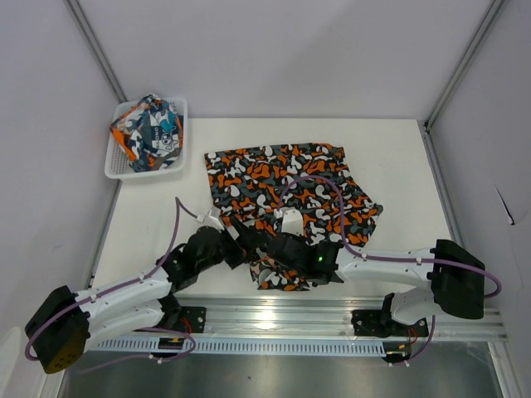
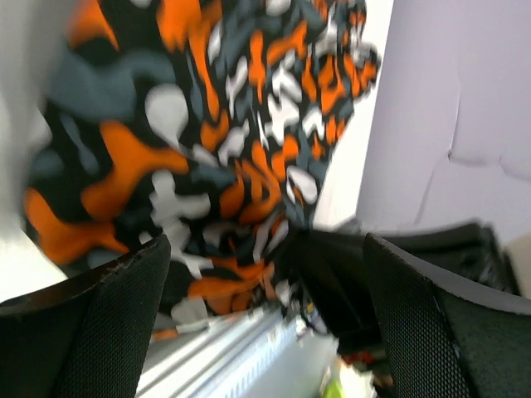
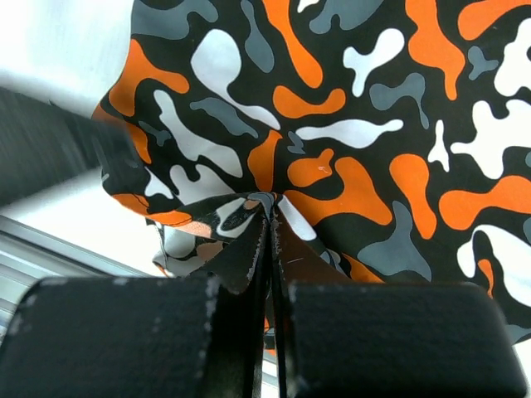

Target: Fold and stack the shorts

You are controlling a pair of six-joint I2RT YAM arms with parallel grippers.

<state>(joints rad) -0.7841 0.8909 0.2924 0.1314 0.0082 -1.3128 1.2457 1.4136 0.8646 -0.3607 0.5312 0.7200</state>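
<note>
Fingers of my right gripper (image 3: 271, 217) are clamped on the near edge of the camouflage shorts (image 1: 282, 174) on the table (image 1: 402, 166), my left gripper (image 2: 265, 249) gapes empty, so I fear a one-sided pull bunches the fold, while the teal shorts (image 1: 151, 128) sit in the far basket (image 1: 114, 171).

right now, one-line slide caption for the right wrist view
Right claw shut on a fold of the camouflage shorts
</note>
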